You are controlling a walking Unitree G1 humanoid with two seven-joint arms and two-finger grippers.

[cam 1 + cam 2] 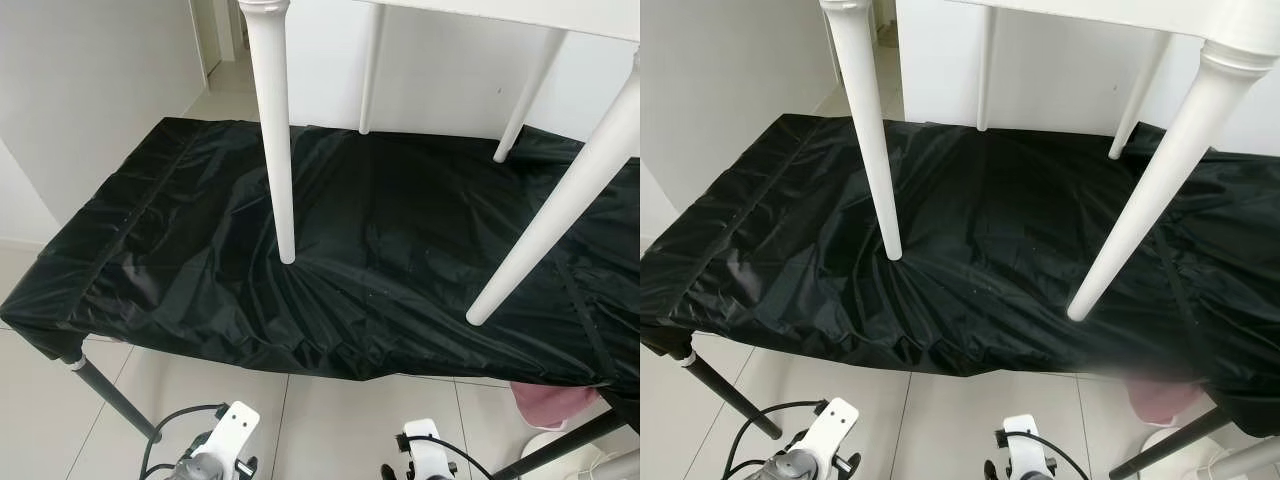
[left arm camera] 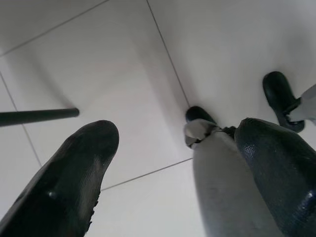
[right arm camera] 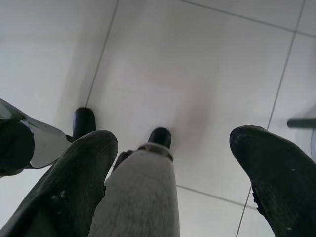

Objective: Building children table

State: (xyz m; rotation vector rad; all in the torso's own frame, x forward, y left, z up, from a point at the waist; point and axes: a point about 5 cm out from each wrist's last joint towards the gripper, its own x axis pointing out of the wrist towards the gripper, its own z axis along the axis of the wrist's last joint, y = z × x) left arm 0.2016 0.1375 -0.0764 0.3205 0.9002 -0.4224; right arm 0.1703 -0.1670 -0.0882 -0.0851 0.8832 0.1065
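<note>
The left gripper point(image 2: 173, 163) hangs low over the floor tiles point(image 2: 123, 59), fingers spread wide and empty. The right gripper point(image 3: 173, 168) is the same, wide open with nothing in it. The white kids' table point(image 1: 280, 150) stands well above and ahead of both, legs on the black-covered workbench point(image 1: 150, 240).

Left gripper point(image 2: 173, 163) fingers spread (holding nothing), tiled floor point(image 2: 123, 74), black pole point(image 2: 37, 116)
</note>
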